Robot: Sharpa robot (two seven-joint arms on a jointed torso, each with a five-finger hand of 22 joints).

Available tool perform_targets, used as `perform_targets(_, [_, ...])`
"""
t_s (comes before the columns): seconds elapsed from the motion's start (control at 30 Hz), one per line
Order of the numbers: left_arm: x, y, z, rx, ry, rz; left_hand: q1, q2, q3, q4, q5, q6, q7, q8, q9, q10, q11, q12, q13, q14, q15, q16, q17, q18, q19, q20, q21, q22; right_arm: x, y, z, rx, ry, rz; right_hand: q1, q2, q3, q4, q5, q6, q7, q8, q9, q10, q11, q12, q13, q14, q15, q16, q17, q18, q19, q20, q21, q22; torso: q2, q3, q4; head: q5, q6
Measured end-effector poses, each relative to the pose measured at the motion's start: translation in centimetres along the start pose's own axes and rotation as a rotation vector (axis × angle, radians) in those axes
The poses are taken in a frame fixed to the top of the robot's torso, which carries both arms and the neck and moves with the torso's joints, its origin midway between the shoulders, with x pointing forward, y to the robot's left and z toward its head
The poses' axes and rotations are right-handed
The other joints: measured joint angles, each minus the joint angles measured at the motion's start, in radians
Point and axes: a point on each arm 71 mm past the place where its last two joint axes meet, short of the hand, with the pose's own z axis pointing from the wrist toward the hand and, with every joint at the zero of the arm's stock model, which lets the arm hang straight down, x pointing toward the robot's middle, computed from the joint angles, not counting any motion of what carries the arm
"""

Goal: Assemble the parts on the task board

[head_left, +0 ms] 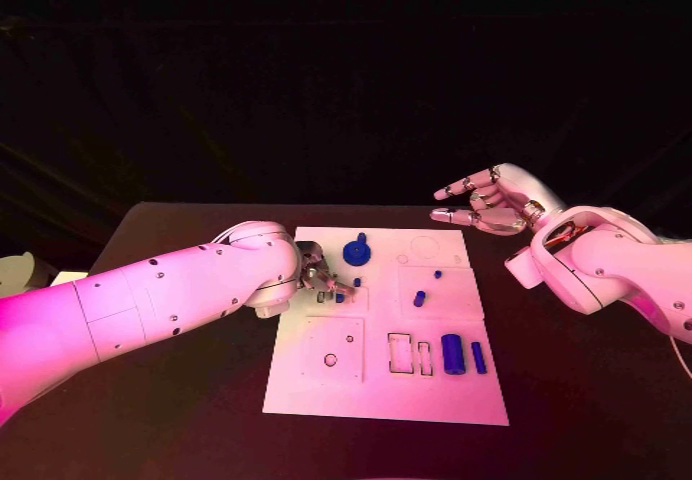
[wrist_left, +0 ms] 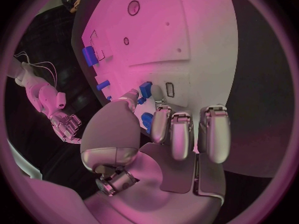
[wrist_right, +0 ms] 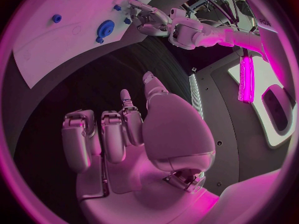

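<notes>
Silver fingers over small blue parts

You are looking at a black table sitting under pink-magenta light. Dark drapery is hanging behind it from 10 to 2 o'clock, folds faintly showing. A pale object is sitting off the table's edge at 9 o'clock.
</notes>
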Motion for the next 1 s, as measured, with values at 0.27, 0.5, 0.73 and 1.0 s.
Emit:
perform_targets(0.27, [0.1, 0.5, -0.3, 0.002, -0.005, -0.043, -0.012, 0.012, -0.070, 0.001, 0.000, 0.002, 0.002, -0.002, 0.001, 0.000, 0.000, 0.000, 0.000, 0.000, 0.000, 0.000, 0.000, 0.000, 0.003, -0.003, 0.000, 0.000, 0.0, -0.1, 0.0, 0.002, 0.000, -0.001, 0.000, 0.000, 0.000, 0.000, 0.004, 0.000, 0.000, 0.000, 0.000, 0.000, 0.000, 0.000, 0.000, 0.000, 0.000, 0.000, 0.000, 0.000, 0.000, 0.000, 0.000, 0.000, 0.000, -0.0005, 0.0001, 0.001, 0.002])
perform_targets(0.5, [-1.0, 1.2, -1.4, 0.015, -0.008, -0.118, 0.051, 0.027, -0.137, -0.002, 0.004, -0.063, 0.025, -0.043, -0.014, -0.043, 0.020, -0.065, -0.062, 0.001, 0.001, 0.000, 0.000, 0.000, 0.003, -0.003, -0.028, 0.000, 0.0, -0.2, 0.0, 0.006, 0.000, -0.002, 0.000, 0.000, 0.000, 0.000, 0.004, 0.000, 0.000, 0.000, 0.000, 0.000, 0.000, 0.000, 0.000, 0.000, 0.000, 0.000, 0.000, 0.000, 0.000, 0.000, 0.000, 0.000, 0.000, 0.0001, -0.0001, 0.001, 0.007])
perform_targets(0.73, [-4.9, 2.1, -3.0, 0.021, -0.027, -0.172, 0.159, 0.041, -0.179, -0.001, 0.006, -0.132, 0.078, -0.148, -0.111, -0.101, 0.061, -0.138, -0.145, 0.001, 0.041, 0.000, 0.000, 0.000, 0.003, 0.033, -0.059, 0.000, 0.0, -0.6, 0.1, 0.013, 0.001, -0.003, 0.000, 0.000, 0.000, 0.000, 0.004, 0.000, 0.000, 0.000, 0.000, 0.000, 0.000, 0.000, 0.001, 0.000, 0.000, 0.000, 0.000, 0.000, 0.000, 0.000, 0.000, 0.001, 0.000, 0.0003, 0.0002, 0.001, 0.012])
perform_targets(1.0, [-8.9, 3.0, -2.4, -0.021, -0.040, -0.168, 0.176, 0.054, -0.202, 0.000, 0.006, -0.129, 0.086, -0.176, -0.171, -0.102, 0.062, -0.139, -0.149, 0.002, 0.048, 0.000, 0.000, 0.000, 0.003, 0.040, -0.059, 0.000, 0.3, -0.6, 0.1, 0.015, 0.004, -0.001, 0.000, 0.000, 0.000, 0.000, 0.004, 0.000, 0.000, 0.000, 0.000, 0.000, 0.000, 0.000, 0.001, 0.000, 0.000, 0.000, 0.000, 0.000, 0.000, 0.000, 0.000, 0.001, 0.001, 0.0011, 0.0006, 0.006, 0.016])
